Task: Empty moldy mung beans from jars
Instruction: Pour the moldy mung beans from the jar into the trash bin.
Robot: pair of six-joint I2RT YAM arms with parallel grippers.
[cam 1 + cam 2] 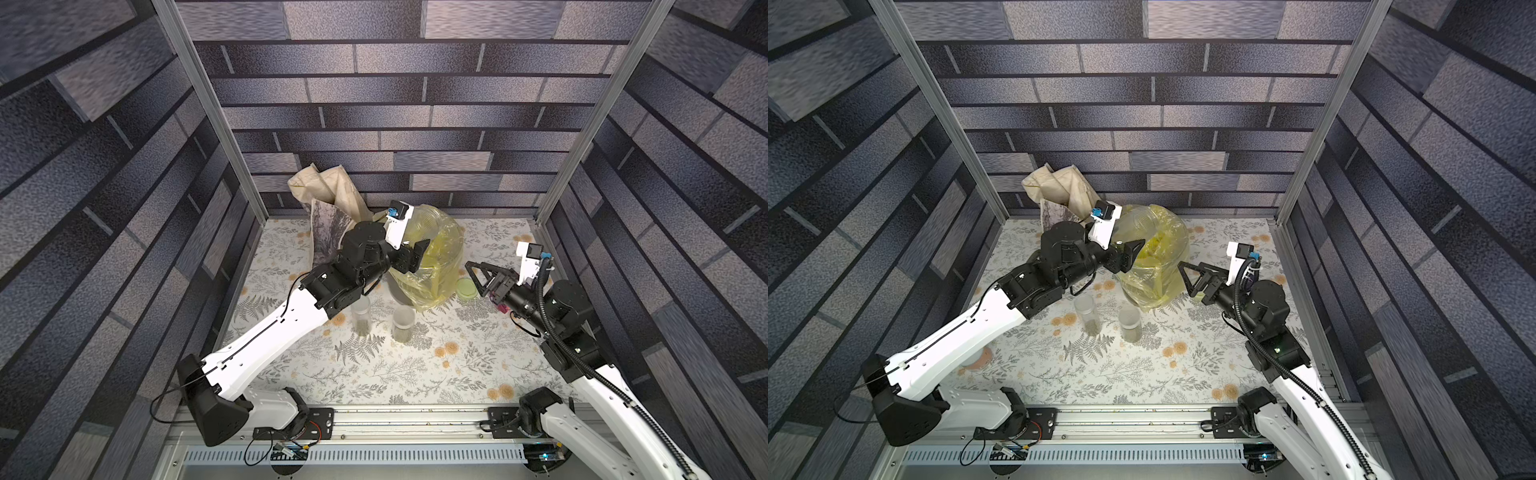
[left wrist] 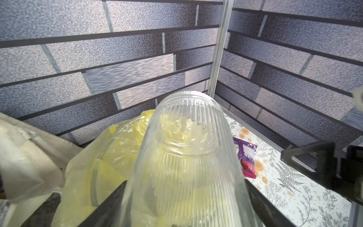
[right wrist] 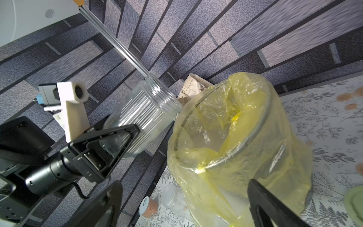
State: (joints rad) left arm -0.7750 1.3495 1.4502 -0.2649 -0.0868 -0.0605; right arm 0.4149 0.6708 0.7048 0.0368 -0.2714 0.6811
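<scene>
Left pincer (image 2: 185, 181) pinches the wide ribbed clear jar (image 3: 149, 110) across its lower wall, mouth toward the yellow-bag-lined grey bucket (image 3: 275, 149). Jar looks empty. Right pincer (image 1: 473, 279) spread, holding nothing, beside the bucket.

Judgement: jar rigid, light, likely breakable; ribs aid grip.

Two slim whitish-lidded jars (image 1: 360, 318) stand on the floral table (image 1: 374, 374), olive-green mung beans (image 1: 402, 333) inside.

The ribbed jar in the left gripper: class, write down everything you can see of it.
The ribbed jar is clear, glass-like and wide, with fine lengthwise ribs on its wall and a smooth neck. It has no lid and looks empty or nearly so. The left gripper clamps it near its base, off the table, tipped with its open mouth towards the rim of the yellow bag-lined bucket. Whether the mouth touches the bag cannot be told.
</scene>
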